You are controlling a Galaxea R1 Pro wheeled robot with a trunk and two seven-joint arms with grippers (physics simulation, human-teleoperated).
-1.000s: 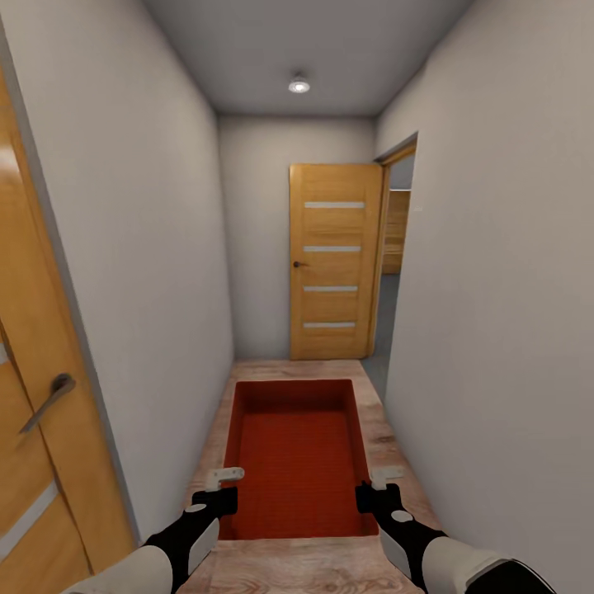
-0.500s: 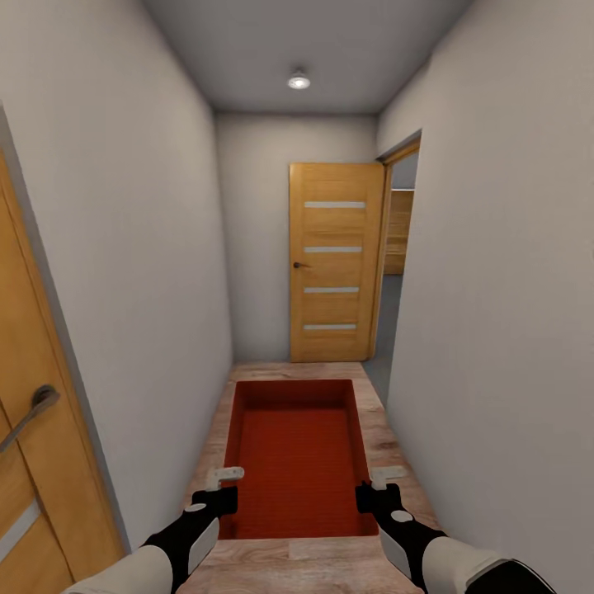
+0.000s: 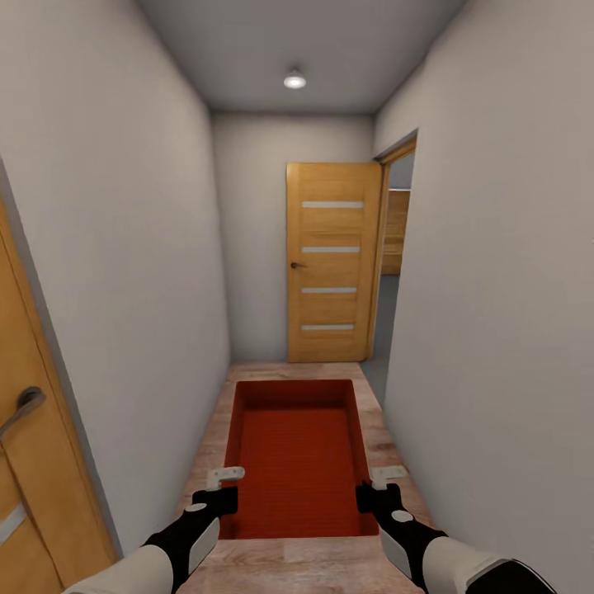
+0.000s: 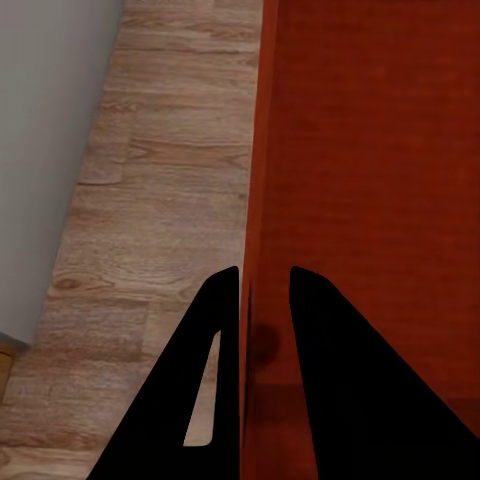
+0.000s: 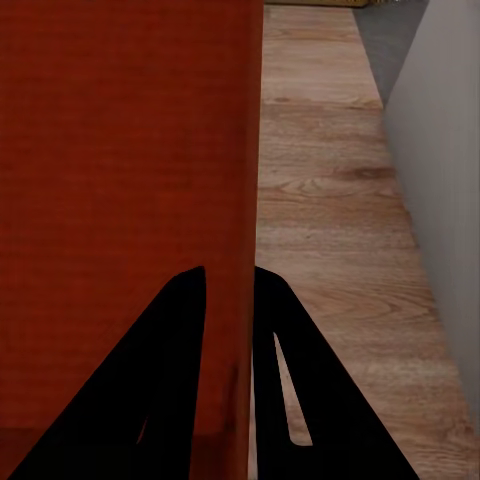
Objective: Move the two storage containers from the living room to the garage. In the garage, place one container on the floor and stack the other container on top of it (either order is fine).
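As the head camera rolls forward, the near left door (image 3: pixel 33 462) slides further out of frame; the storage container (image 3: pixel 297 454) rides low between both arms over pale wood-plank flooring (image 3: pixel 388 445); left gripper (image 4: pixel 262 300) clamps its left wall; right gripper (image 5: pixel 230 300) clamps its right wall; no writing shows.

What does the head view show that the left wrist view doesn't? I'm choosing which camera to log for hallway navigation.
Head view alone: the wooden door at the corridor's end, the open doorway beside it, the ceiling light, the right end effector and the container's whole outline.

Left wrist view alone: its fingers straddling the container's thin side wall, one inside, one outside.

Both: the orange-red storage container, the left end effector, wood-plank floor, grey wall.
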